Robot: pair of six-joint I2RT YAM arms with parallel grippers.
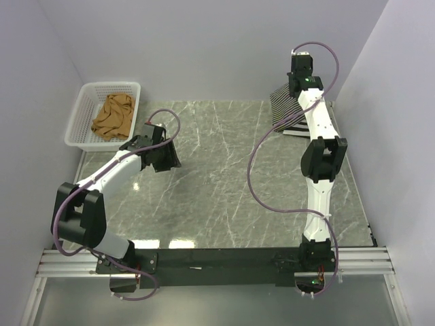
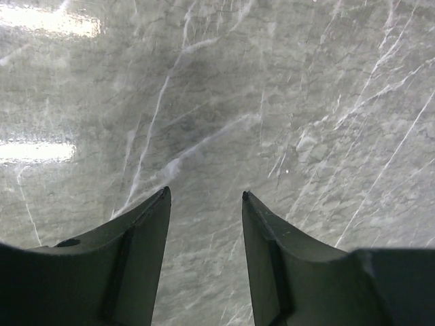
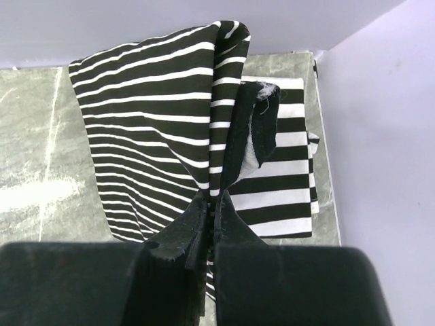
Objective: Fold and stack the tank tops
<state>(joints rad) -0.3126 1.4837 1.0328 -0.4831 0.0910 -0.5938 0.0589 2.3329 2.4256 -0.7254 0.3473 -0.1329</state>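
At 1 o'clock, thin-striped top (image 3: 143,129) is pinched by right gripper (image 3: 211,204), bold-striped top (image 3: 285,176) partly hidden beneath; left gripper (image 2: 204,195) is spread over table (image 2: 292,102).

I see my right gripper (image 1: 297,88) at the far-right corner, on a striped top (image 1: 281,109) (tan top (image 1: 113,117) sits in the basket (image 1: 76,122)).

A: What encloses the tabletop (image 1: 224,176)?
B: Plain lilac walls (image 1: 204,47) at the back and on both sides.
A: And the surface itself?
B: Glossy grey-green marble with white veins. Bright glare patches (image 2: 41,151) from overhead light lie on it, and a metal rail (image 1: 68,261) runs along its near edge.
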